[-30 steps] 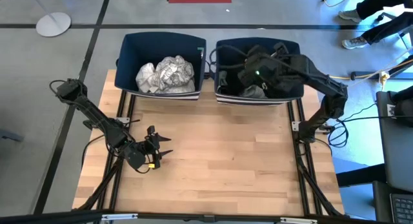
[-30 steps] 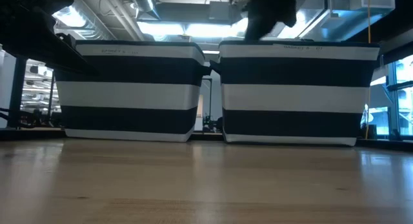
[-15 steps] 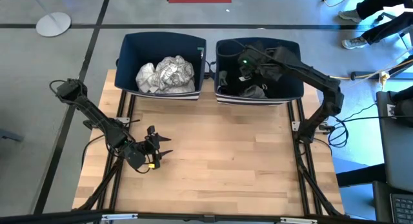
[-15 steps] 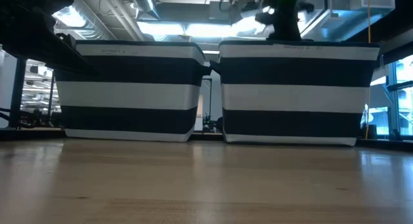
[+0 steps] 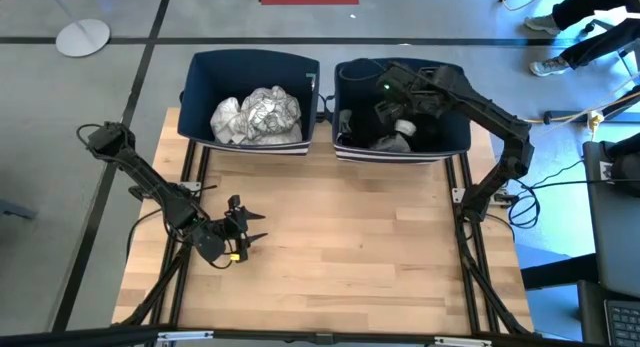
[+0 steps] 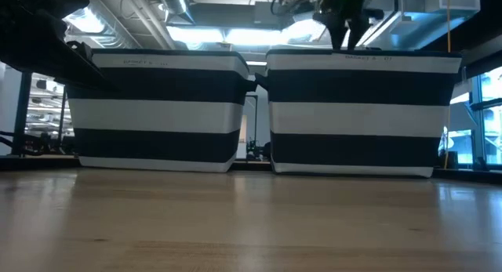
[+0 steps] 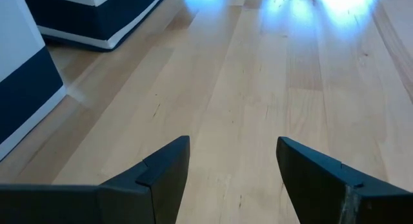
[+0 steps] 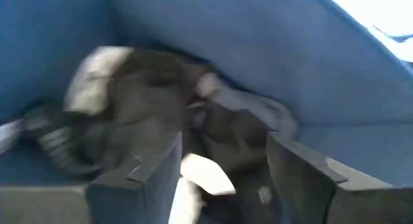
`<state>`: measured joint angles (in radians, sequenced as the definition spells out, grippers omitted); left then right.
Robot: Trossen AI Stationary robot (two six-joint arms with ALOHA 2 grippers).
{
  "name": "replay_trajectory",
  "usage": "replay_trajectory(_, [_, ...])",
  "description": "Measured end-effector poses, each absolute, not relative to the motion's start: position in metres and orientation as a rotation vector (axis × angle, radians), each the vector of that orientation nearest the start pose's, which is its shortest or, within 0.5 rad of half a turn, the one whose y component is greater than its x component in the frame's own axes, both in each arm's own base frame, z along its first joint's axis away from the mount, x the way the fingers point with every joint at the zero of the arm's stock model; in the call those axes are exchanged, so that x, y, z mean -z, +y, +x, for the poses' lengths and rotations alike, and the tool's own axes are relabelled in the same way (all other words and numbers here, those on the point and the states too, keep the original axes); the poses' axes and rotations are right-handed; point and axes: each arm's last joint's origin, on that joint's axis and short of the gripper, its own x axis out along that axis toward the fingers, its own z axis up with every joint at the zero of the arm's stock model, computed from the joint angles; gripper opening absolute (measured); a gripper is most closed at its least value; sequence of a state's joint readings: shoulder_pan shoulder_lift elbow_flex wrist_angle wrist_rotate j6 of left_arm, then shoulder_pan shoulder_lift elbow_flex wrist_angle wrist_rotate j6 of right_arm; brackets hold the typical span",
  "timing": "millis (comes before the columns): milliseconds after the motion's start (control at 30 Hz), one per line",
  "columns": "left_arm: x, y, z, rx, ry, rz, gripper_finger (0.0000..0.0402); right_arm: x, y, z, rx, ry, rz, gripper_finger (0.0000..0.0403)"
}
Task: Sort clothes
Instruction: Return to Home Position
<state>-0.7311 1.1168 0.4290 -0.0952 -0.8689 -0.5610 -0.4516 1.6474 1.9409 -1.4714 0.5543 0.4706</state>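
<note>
Hovering my right gripper [image 8: 222, 145] above crumpled dark clothes [image 5: 392, 141] in the far-right bin [image 5: 462, 137], fingers apart, empty. White clothes [image 5: 258, 115] heap crosswise in the far-left bin [image 5: 195, 87]. Left gripper [image 7: 232, 146] sits near the tabletop's [image 5: 350, 257] left edge, fingers spread.

1. This is a robotics lab or test bay in an industrial hall, not a home.
2. Below and ahead of the left gripper [image 7: 233, 140] and its fingers [image 7: 164, 169] lies a plank-wood table [image 7: 258, 75], carried on black metal rails [image 5: 187, 167].
3. Well off to the side of those fingers, the floor [image 5: 80, 107] is bare grey, crossed by dark tape lines [image 5: 150, 47]; a round white stand base [image 5: 83, 36] sits on it.
4. High above the right gripper [image 6: 345, 29] run exposed pipes [image 6: 176, 5] and strip lights [image 6: 212, 35].
5. Far beyond the right gripper's fingers, off the table, are loose cables [image 5: 572, 118], a keyboard [image 5: 622, 322] and a person's shoes [image 5: 548, 66].
6. Tall windows [image 6: 486, 107] close the far wall.
</note>
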Motion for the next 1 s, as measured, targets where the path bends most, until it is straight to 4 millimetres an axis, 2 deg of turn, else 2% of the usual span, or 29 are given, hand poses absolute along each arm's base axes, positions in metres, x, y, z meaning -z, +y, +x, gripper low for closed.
replay_trajectory(100, [-0.171, -0.112, 0.158, -0.274, 0.481, 0.011, 0.0223, -0.422, -0.118, 0.262, 1.014, 0.968, 0.332, 0.0238])
replay_trajectory(233, [-0.171, -0.112, 0.158, -0.276, 0.48, 0.005, 0.0223, -0.429, -0.068, 0.273, 0.788, 0.975, 0.263, 0.0244])
replay_trajectory(433, [-0.17, -0.113, 0.158, -0.267, 0.485, -0.024, 0.0223, -0.425, 0.016, 0.288, 0.466, 0.968, 0.085, 0.0244])
replay_trajectory(600, [-0.171, -0.112, 0.16, -0.246, 0.5, -0.001, 0.0223, -0.412, 0.064, 0.29, 0.331, 0.943, -0.017, 0.0244])
replay_trajectory(700, [-0.173, -0.108, 0.166, -0.233, 0.497, 0.035, 0.0223, -0.399, 0.085, 0.291, 0.264, 0.934, -0.053, 0.0244])
replay_trajectory(800, [-0.175, -0.1, 0.176, -0.156, 0.526, 0.081, 0.0223, -0.381, 0.097, 0.292, 0.222, 0.941, -0.09, 0.0244])
replay_trajectory(900, [-0.177, -0.089, 0.185, -0.044, 0.556, 0.105, 0.0223, -0.366, 0.101, 0.289, 0.197, 0.934, -0.107, 0.0238])
replay_trajectory(1000, [-0.182, -0.072, 0.19, -0.03, 0.557, 0.121, 0.0223, -0.352, 0.099, 0.281, 0.166, 0.916, -0.069, 0.0218])
